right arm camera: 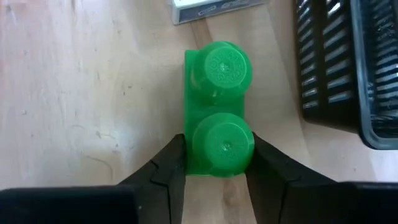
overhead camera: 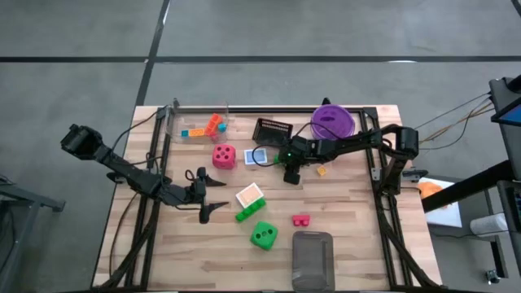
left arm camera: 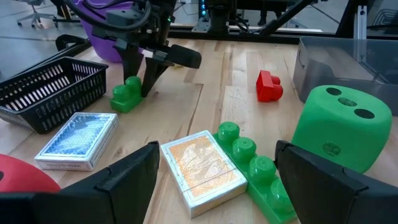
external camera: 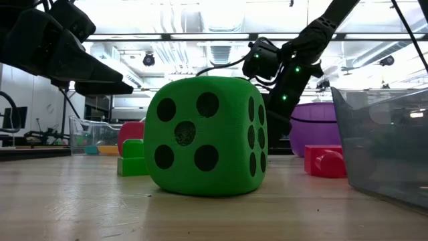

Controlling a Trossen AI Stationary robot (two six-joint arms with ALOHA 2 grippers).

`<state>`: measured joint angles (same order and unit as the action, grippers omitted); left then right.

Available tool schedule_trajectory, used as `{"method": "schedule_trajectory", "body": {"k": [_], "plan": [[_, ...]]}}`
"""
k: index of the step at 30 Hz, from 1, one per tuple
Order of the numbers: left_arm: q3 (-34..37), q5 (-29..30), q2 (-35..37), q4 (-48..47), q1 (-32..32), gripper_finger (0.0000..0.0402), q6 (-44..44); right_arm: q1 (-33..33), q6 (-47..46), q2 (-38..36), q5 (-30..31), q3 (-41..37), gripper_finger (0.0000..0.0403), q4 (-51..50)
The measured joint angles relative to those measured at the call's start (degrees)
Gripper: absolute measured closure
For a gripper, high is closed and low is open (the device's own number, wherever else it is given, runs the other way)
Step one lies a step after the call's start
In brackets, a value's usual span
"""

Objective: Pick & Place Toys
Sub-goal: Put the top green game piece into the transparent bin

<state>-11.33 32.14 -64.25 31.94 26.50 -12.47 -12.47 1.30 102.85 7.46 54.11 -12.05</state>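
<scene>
Green two-stud brick (right arm camera: pixel 216 106) between right claw (right arm camera: pixel 214 163) fingers, touching both

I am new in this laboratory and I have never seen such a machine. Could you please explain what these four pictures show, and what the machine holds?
It is a robot with two dark arms at a wooden table. One picture looks down from above, one looks level across the table top, and two come from cameras on the arms' wrists. On the table lie toys: a green die, a red die, bricks and picture cards, and also a black mesh basket and a purple bowl. The right gripper has its jaws against both sides of a small green brick. The left gripper waits open above the table, holding nothing.
</scene>
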Motion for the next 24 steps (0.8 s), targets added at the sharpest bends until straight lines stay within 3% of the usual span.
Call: {"method": "schedule_trajectory", "body": {"k": [12,24], "plan": [[0.0,0.0,0.0,0.6,0.0,0.0086,0.1,6.2,-1.4,-0.5,-0.7,0.0,0.0282,3.0],[0.2,-0.2,-0.8,11.3,-0.4,0.0085,3.2,15.2,0.2,-2.4,-2.8,0.0,0.0282,30.6]]}}
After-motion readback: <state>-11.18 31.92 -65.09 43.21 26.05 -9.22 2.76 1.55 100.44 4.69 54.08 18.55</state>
